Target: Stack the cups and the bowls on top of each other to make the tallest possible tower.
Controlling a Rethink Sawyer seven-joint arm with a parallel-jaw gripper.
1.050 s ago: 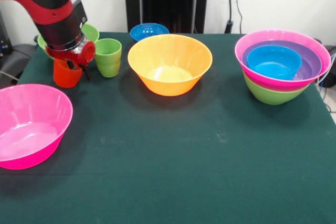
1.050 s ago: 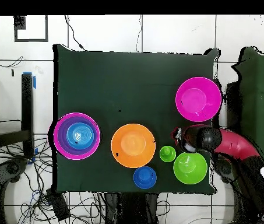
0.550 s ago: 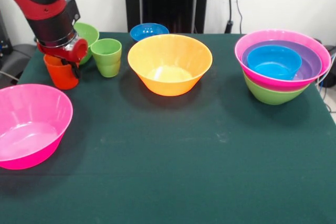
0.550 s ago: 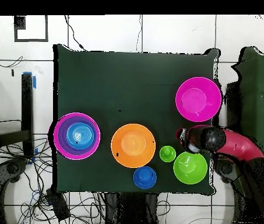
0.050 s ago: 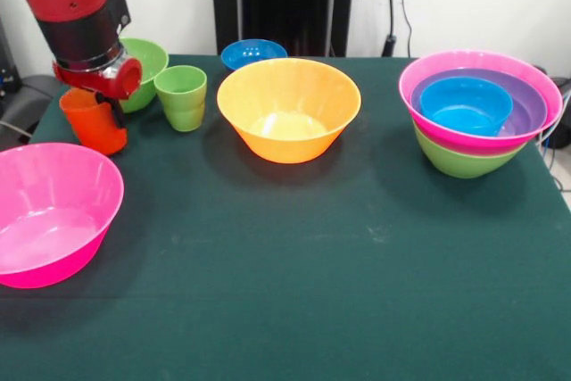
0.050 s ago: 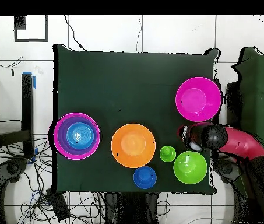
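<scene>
The step in hand looked like the pick-up of the orange-red cup (image 5: pixel 92 120) for the tower (image 5: pixel 480 111). The end effector (image 5: pixel 105 106) sat at the cup's rim near the bench's (image 5: pixel 303 256) edge, one finger apparently reaching down inside the cup, so it seemed to be closed on the cup wall; the arm hid the grip itself, so that was a judgement rather than a certainty. The cup appeared slightly tilted, and whether its base touched the cloth I could not tell.

The cup stood beside the green cup (image 5: pixel 181 96) and in front of a green bowl (image 5: pixel 143 62), with a pink bowl (image 5: pixel 49 211) nearer the camera. The next move called for a clean lift, then a carry across past the orange bowl (image 5: pixel 287 109) to the tower, where the blue bowl (image 5: pixel 466 104) on top would have to take it.
</scene>
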